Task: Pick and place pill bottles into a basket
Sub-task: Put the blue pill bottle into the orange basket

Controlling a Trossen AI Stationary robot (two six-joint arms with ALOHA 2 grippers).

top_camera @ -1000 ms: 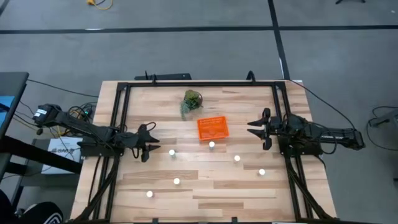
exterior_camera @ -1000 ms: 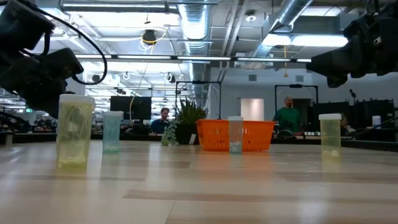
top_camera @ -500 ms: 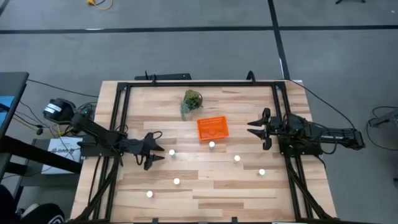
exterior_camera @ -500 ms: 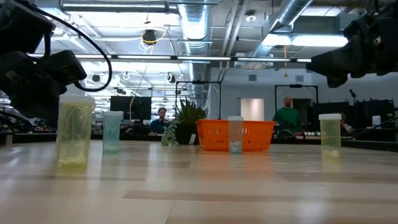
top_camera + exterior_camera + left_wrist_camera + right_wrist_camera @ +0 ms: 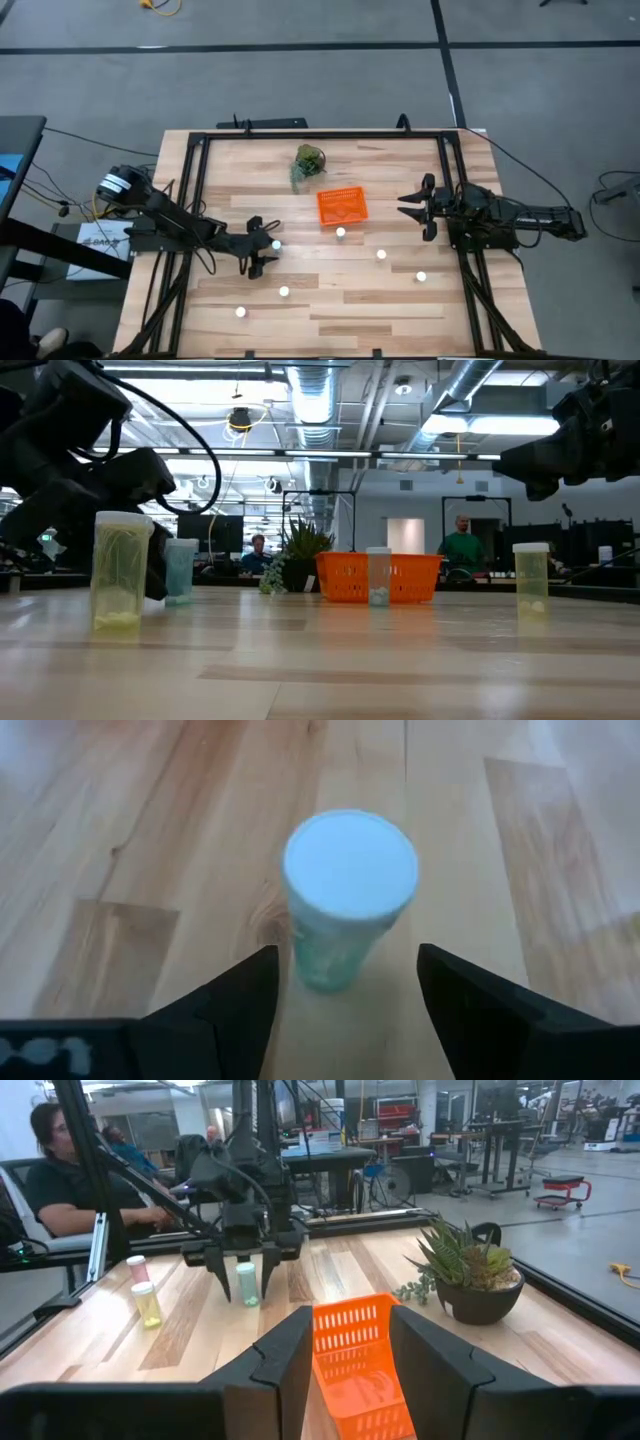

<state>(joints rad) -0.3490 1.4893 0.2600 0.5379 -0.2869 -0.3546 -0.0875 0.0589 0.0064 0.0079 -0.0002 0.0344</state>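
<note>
Several pill bottles with white caps stand upright on the wooden table (image 5: 330, 330). My left gripper (image 5: 266, 246) is open, low over the table. Its fingers stand on either side of a teal bottle (image 5: 345, 905) without touching it; this bottle's cap also shows in the high view (image 5: 277, 244). Other bottles stand near the basket (image 5: 340, 233), to its right (image 5: 381, 255) (image 5: 421, 276), and toward the near edge (image 5: 284, 292) (image 5: 240, 311). The orange basket (image 5: 342, 206) sits mid-table. My right gripper (image 5: 408, 207) is open and empty, raised to the basket's right.
A small potted plant (image 5: 308, 163) stands beyond the basket, toward the far edge. A black frame (image 5: 320, 135) runs along the table's far and side edges. People sit in the room beyond the table (image 5: 60, 1170).
My left gripper has moved toward the table's right edge and come lower, up to the teal bottle, so that its open fingers now stand on either side of it. The bottles and the basket have stayed in place.
</note>
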